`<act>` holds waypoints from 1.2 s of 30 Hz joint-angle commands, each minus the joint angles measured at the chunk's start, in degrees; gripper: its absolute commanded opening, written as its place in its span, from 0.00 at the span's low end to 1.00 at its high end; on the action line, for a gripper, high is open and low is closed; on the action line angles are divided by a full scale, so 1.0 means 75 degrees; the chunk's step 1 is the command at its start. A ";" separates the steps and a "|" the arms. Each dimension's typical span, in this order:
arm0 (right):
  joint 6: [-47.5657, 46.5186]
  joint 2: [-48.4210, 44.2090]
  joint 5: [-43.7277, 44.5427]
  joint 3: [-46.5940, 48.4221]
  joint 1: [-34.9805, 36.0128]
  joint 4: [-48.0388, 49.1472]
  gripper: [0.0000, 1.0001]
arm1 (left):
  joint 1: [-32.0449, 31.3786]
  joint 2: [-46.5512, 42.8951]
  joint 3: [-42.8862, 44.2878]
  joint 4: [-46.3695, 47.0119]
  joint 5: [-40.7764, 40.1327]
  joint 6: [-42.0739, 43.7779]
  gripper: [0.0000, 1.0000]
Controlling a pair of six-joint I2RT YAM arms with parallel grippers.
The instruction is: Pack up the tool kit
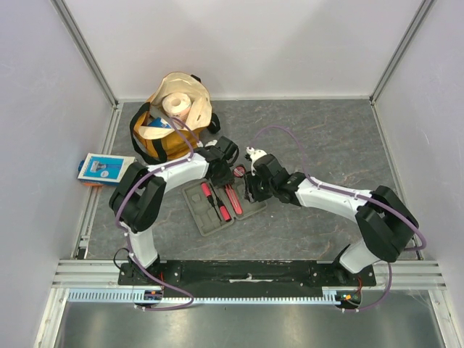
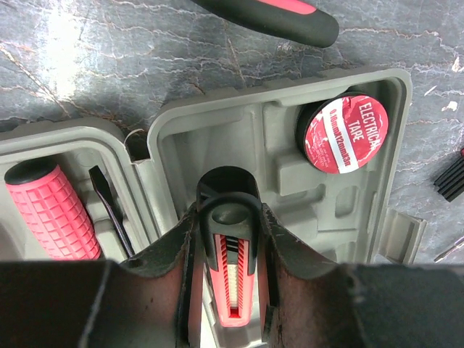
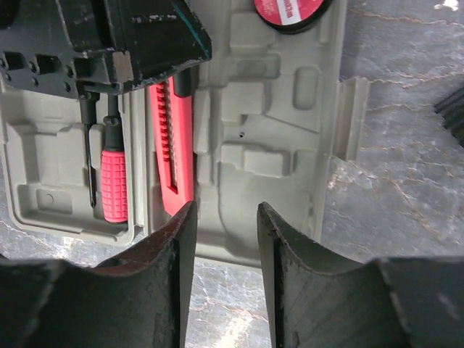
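Note:
The grey tool kit case (image 1: 210,217) lies open on the table between both arms. My left gripper (image 2: 228,217) is shut on a red-and-black utility knife (image 2: 233,283), holding it over a slot in the case's right half (image 2: 290,181). That knife (image 3: 174,145) lies along the hinge side in the right wrist view, with the left gripper (image 3: 130,36) on its far end. A roll of electrical tape (image 2: 343,134) sits in a far corner slot. A red-handled screwdriver (image 3: 114,177) rests in the left half. My right gripper (image 3: 226,217) is open and holds nothing, hovering over the case's near edge.
A black-and-red tool handle (image 2: 283,14) lies on the table beyond the case, and a black ribbed tool end (image 2: 453,177) to its right. A tan-and-yellow bag with a paper roll (image 1: 174,119) stands at the back left. A blue-and-white packet (image 1: 101,168) lies by the left wall.

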 commanded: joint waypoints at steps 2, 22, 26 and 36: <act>-0.0200 0.0359 -0.0610 0.0334 0.0144 0.0620 0.40 | -0.0022 0.0161 0.0361 -0.0509 -0.0351 -0.0197 0.21; -0.0024 0.1133 -0.1267 0.0158 0.0285 0.1793 0.32 | -0.0010 -0.0588 0.0326 -0.0756 -0.0432 0.0096 0.50; -0.0024 0.1109 -0.1232 0.0158 0.0297 0.1793 0.32 | -0.0022 -0.0765 0.0303 -0.0767 -0.0584 0.0166 0.50; -0.0188 0.1413 -0.1256 0.0415 0.0379 0.1746 0.28 | 0.0002 -0.1000 0.0045 -0.0182 -0.0574 0.0669 0.34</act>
